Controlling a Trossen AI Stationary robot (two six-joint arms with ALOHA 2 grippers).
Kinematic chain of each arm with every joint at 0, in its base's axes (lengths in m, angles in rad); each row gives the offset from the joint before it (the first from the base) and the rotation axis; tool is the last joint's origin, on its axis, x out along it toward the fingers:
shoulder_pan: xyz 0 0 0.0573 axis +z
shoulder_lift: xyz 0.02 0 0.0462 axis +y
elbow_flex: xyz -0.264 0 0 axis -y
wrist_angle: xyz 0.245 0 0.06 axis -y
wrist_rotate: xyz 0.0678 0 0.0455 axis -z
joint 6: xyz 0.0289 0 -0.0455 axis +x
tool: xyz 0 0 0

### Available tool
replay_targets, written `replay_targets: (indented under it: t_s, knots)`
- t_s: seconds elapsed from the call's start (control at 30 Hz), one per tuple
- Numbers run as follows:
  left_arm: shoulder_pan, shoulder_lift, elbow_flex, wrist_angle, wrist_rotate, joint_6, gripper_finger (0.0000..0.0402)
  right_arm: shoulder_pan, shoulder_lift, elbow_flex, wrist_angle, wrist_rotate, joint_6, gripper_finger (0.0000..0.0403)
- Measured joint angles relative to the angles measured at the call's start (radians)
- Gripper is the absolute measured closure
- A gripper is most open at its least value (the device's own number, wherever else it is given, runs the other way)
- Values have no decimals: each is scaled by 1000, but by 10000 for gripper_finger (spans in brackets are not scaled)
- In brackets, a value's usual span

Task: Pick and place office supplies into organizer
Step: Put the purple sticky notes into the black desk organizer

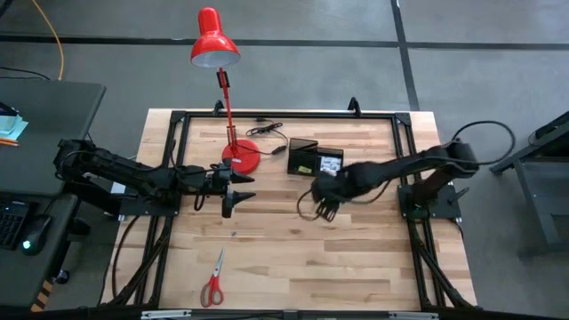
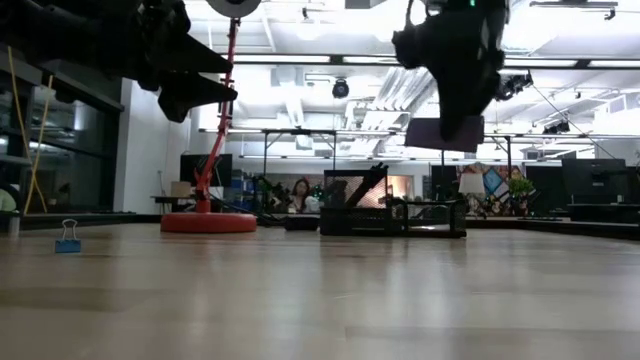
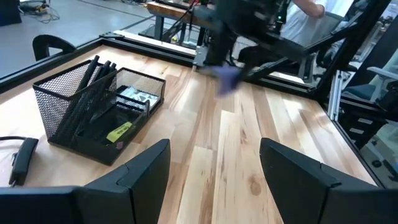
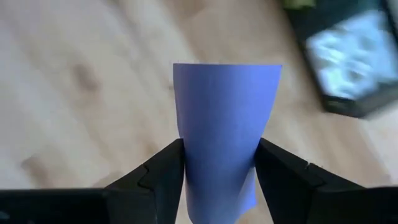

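Clamped between the right gripper's [image 4: 219, 177] dark fingers, the smooth purple notepad [image 4: 225, 134] fills the right wrist view, its lower edge cut off. That gripper hangs above the pale wood table [image 1: 293, 258], just beside the black wire-mesh organizer [image 3: 96, 112], where black pens [image 3: 93, 78] lean and a yellow piece [image 3: 119, 132] lies. Blurred, perhaps a packet [image 4: 345, 53]. The left gripper [image 1: 233, 188] waits partly open, empty, near the red lamp [image 1: 238, 151]. Red-handled scissors [image 1: 213, 283] lie well apart.
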State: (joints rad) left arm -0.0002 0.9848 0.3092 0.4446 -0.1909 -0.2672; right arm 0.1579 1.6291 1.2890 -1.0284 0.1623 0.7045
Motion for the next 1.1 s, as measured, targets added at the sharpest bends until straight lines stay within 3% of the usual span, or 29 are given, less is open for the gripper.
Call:
replay_targets:
  t_s: [0.17,0.4,0.53,0.83,1.1]
  knots:
    - [0,0,0,0,0,0,169,-128,-105,-92,7,43,-67,226]
    - [0,0,0,1,0,0,169,-356,-117,-146,91,-71,-460,226]
    - [0,0,0,0,0,0,169,-453,-116,-165,109,-122,-607,227]
    - [0,0,0,0,0,0,169,-526,-19,-176,192,-148,-825,229]
    - [0,0,0,0,0,0,169,-579,41,-176,222,-208,-888,226]
